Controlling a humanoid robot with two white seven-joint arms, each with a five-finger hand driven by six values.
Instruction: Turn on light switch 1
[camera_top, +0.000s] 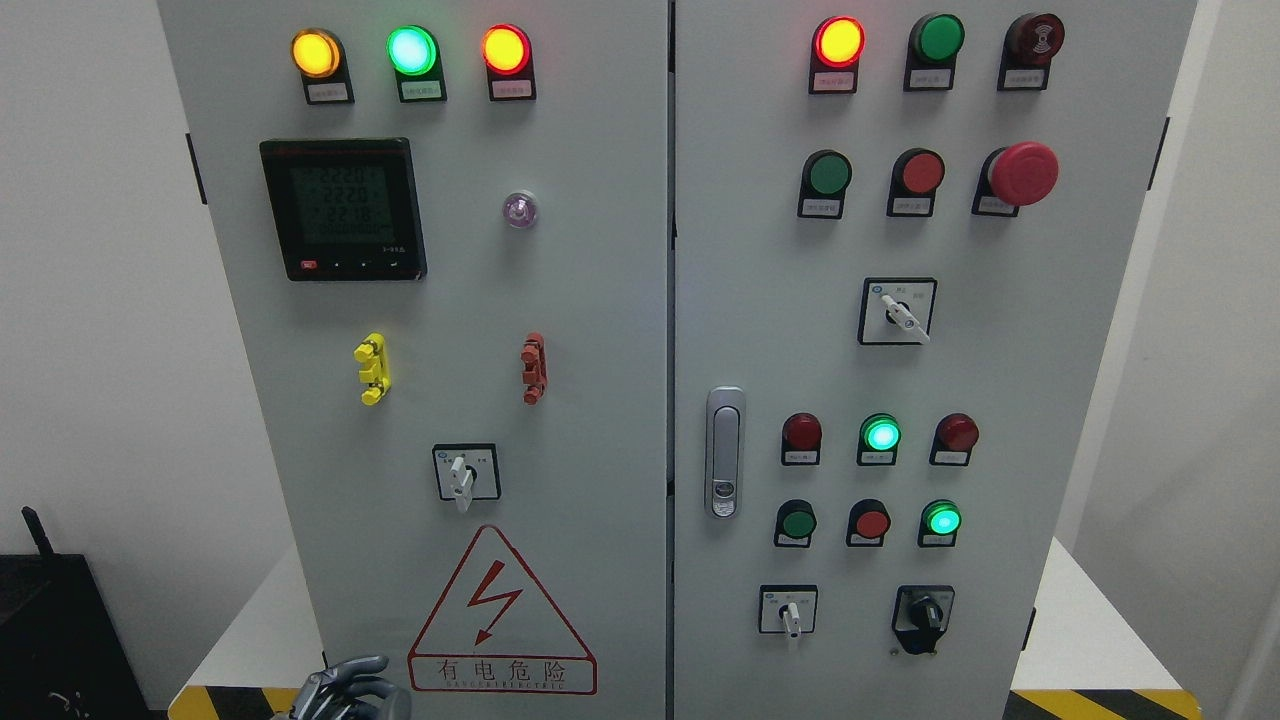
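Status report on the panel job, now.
Left hand low at bottom edge, fingers curled, holding nothing. Right hand out of view. Cabinet switches untouched. Nothing in the way.

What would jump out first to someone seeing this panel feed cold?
Probably the lit lamps: amber, green and red across the left door's top, with the big red mushroom button at the right door's upper right. Next, the red-bordered lightning warning triangle low on the left door. The left hand barely peeks in at the bottom edge.
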